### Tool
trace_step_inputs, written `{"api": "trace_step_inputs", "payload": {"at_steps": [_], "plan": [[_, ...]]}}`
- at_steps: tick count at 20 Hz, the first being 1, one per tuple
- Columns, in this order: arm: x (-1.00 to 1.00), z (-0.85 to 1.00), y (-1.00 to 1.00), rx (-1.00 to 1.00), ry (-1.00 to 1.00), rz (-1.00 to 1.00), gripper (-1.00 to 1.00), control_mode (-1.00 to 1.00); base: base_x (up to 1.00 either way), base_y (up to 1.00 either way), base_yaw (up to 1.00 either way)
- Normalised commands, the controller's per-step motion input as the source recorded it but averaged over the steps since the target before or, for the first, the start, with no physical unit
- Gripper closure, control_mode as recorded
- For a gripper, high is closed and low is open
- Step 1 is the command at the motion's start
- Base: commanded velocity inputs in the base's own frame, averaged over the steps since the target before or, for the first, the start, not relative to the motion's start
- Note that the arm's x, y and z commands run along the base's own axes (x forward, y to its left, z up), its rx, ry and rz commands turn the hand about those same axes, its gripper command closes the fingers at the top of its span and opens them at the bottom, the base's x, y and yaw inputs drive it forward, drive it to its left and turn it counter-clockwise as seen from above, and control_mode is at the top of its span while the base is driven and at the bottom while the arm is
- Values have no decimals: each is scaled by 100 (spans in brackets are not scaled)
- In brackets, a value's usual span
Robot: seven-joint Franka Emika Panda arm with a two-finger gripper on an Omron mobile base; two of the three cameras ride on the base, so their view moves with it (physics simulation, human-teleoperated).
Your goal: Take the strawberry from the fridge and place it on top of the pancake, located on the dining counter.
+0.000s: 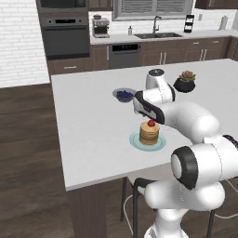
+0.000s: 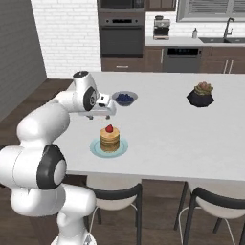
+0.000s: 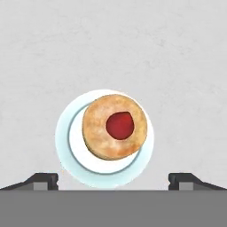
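The red strawberry (image 1: 151, 123) (image 2: 109, 128) (image 3: 120, 125) rests on top of the golden-brown pancake (image 1: 149, 133) (image 2: 109, 139) (image 3: 114, 127), a small stack on a pale aqua plate (image 1: 135, 140) (image 2: 95, 148) (image 3: 75, 148) on the white dining counter (image 1: 93, 135) (image 2: 167, 139) (image 3: 133, 44). My gripper (image 1: 148, 114) (image 2: 103, 114) (image 3: 113, 179) hangs just above the stack, pointing down, open and holding nothing. In the hand view its two dark fingertips (image 3: 44, 181) stand far apart on either side of the plate.
A small grey-blue bowl of blue berries (image 1: 124, 95) (image 2: 124, 98) sits just behind the pancake. A black-potted succulent (image 1: 185, 82) (image 2: 200, 94) stands further right. Dark stools (image 2: 115, 194) are tucked under the counter's near edge. Oven and cabinets line the back wall.
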Motion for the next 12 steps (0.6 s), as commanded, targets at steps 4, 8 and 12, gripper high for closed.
{"api": "trace_step_inputs", "payload": {"at_steps": [4, 8, 12], "plan": [[-100, 46, 56, 8, 1, 0, -100, -100, 0, 0, 0], [-100, 12, 47, 2, 10, 0, -100, -100, 0, 0, 0], [-92, -7, 12, -1, 9, 0, -100, -100, 0, 0, 0]]}}
